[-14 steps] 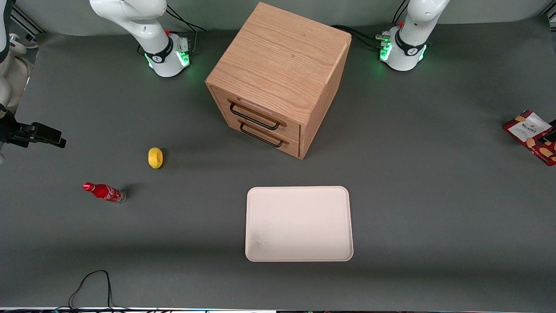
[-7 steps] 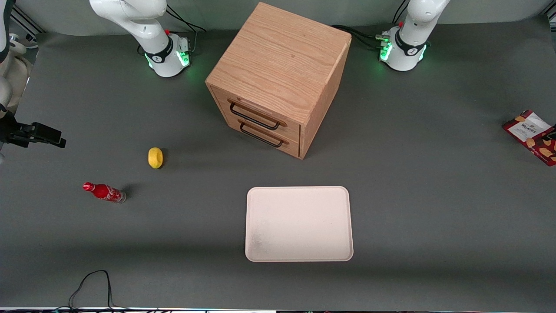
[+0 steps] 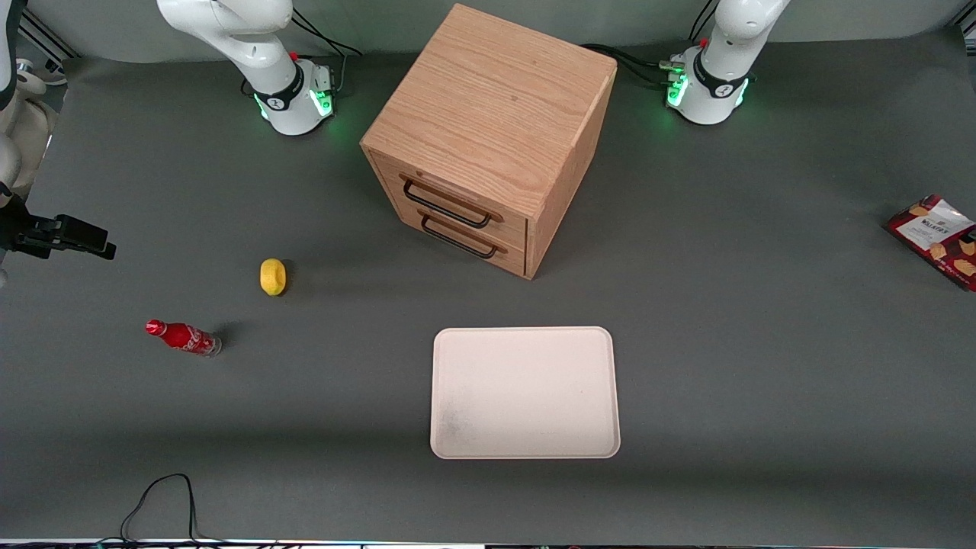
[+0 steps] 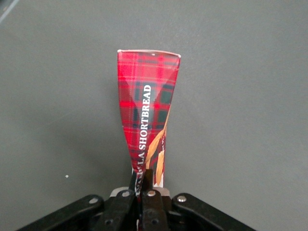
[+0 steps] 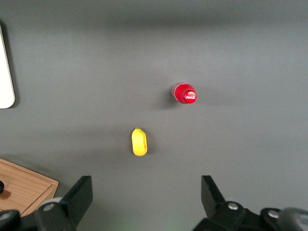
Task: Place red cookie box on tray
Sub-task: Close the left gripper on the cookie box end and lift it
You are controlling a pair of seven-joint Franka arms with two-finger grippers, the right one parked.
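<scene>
At working arm's table edge, gripper [image 4: 144,185] jaws clamping red cookie box [image 3: 936,237].

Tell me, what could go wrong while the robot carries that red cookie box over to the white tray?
The gripper pinches the slim dark-red cookie box around its middle, but the box might swing or slip out on the way. The cream-white rectangular tray lies well away, nearer the table's middle, which leaves more time for a slip. The wooden drawer cabinet stands tall nearby, so a low, careless sweep could bump it.
</scene>
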